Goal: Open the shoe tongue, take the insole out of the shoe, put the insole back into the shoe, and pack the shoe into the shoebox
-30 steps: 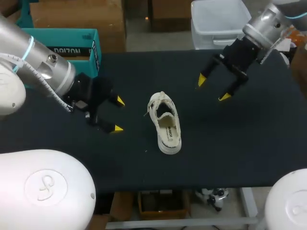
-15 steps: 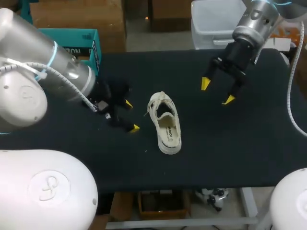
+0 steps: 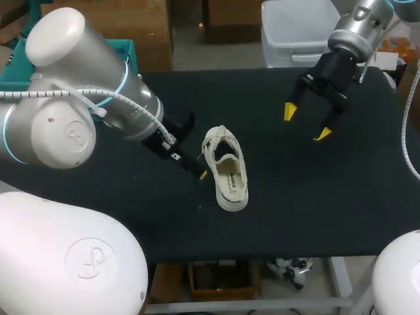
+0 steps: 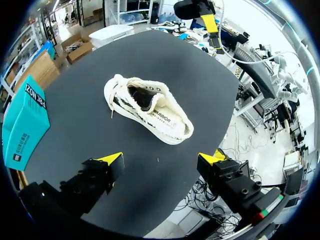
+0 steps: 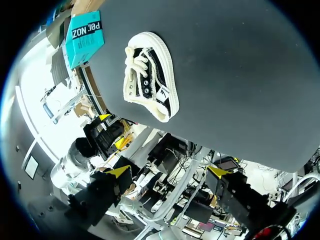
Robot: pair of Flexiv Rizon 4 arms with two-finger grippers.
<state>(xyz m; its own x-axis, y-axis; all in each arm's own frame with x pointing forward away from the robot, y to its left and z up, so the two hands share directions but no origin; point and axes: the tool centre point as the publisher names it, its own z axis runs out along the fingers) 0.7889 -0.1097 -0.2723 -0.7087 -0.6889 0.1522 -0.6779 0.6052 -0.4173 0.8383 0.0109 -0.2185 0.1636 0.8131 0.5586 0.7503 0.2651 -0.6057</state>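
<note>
A white low-top shoe (image 3: 225, 167) lies on the black table (image 3: 308, 197), toe toward the back, laces loose and a cream insole showing inside. My left gripper (image 4: 161, 160) is open and hovers just beside the shoe (image 4: 147, 107), with nothing between its fingers; in the head view only one yellow fingertip (image 3: 203, 174) shows, at the shoe's left flank. My right gripper (image 3: 306, 123) hangs open above the table's back right, well away from the shoe (image 5: 150, 82). The teal shoebox (image 4: 25, 122) stands at the table's back left, largely hidden behind my left arm in the head view.
The table's front edge (image 3: 262, 257) runs a little way below the shoe's heel. My bulky left arm (image 3: 85, 111) covers the table's left part in the head view.
My left arm has swung in from the left and carried its gripper up to the shoe's left side. My right gripper has shifted slightly right and turned. The shoe has stayed put.
</note>
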